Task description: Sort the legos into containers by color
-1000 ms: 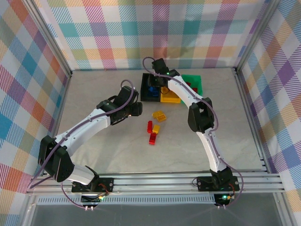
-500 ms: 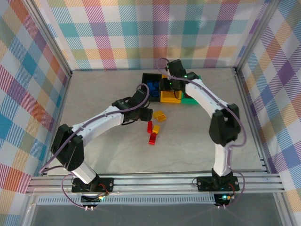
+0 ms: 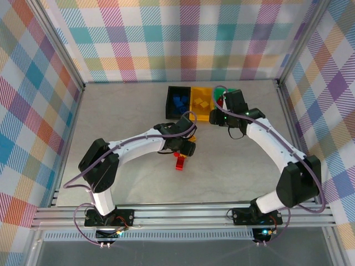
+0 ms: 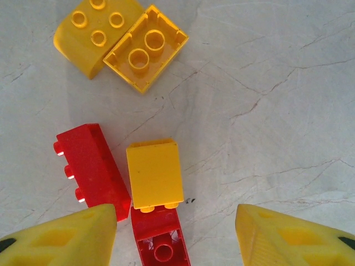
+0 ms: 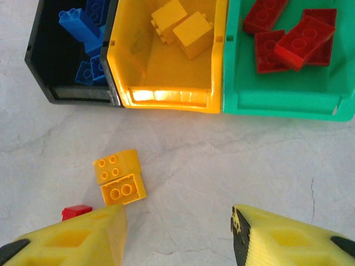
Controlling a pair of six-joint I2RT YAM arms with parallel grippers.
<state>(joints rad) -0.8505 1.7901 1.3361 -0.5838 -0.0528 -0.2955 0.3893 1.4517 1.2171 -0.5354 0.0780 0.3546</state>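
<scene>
From above, the left gripper (image 3: 186, 147) hangs over the loose legos mid-table, a red brick (image 3: 179, 162) poking out just beside it, with the black bin (image 3: 170, 102), yellow bin (image 3: 197, 94) and green bin (image 3: 221, 90) side by side at the back. On the left wrist camera its fingers (image 4: 72, 235) stand apart, empty, straddling a yellow brick (image 4: 154, 173) that touches a long red brick (image 4: 91, 169) and overlaps another red one (image 4: 161, 244); two more yellow pieces (image 4: 119, 39) lie farther off. These look light, rigid and slick, so I'd pinch the yellow one across its flat side walls, not the studs, minding the red neighbour. On the right wrist camera the right gripper (image 5: 177, 221) is spread, holding nothing, just short of the bins: blue bricks (image 5: 83, 27) in black, yellow bricks (image 5: 183, 25) in yellow, red bricks (image 5: 288, 36) in green
</scene>
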